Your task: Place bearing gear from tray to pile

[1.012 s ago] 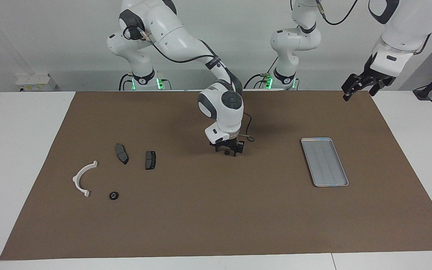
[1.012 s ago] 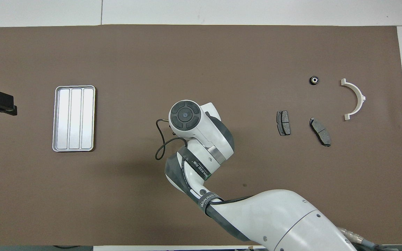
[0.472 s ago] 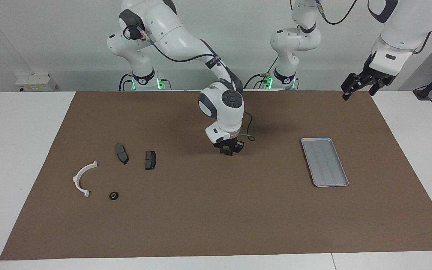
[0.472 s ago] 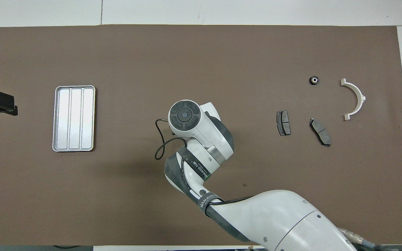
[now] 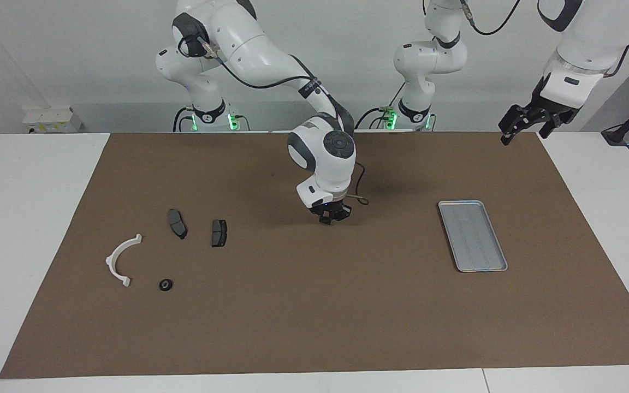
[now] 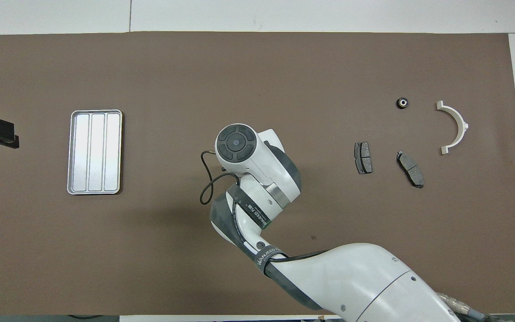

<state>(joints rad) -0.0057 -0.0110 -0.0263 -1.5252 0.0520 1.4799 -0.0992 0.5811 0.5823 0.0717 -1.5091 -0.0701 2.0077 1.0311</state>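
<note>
Because the bearing gear (image 5: 166,285) already lies just beside the white bracket (image 5: 122,261) in the pile (image 5: 177,224), a low sweep by the right gripper (image 5: 332,217), whose grip I cannot tell, could scatter the brake pads (image 5: 219,233); the tray (image 5: 473,236) holds nothing, and the left gripper (image 5: 523,124) waits, released.

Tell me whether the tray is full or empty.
Empty. The tray shows only its bare ridged floor in both views; the bearing gear lies on the mat beside the white bracket.

Ridged silvery metal tray (image 5: 473,236); matt brown mat (image 5: 314,316); white plastic bracket (image 5: 120,259)
</note>
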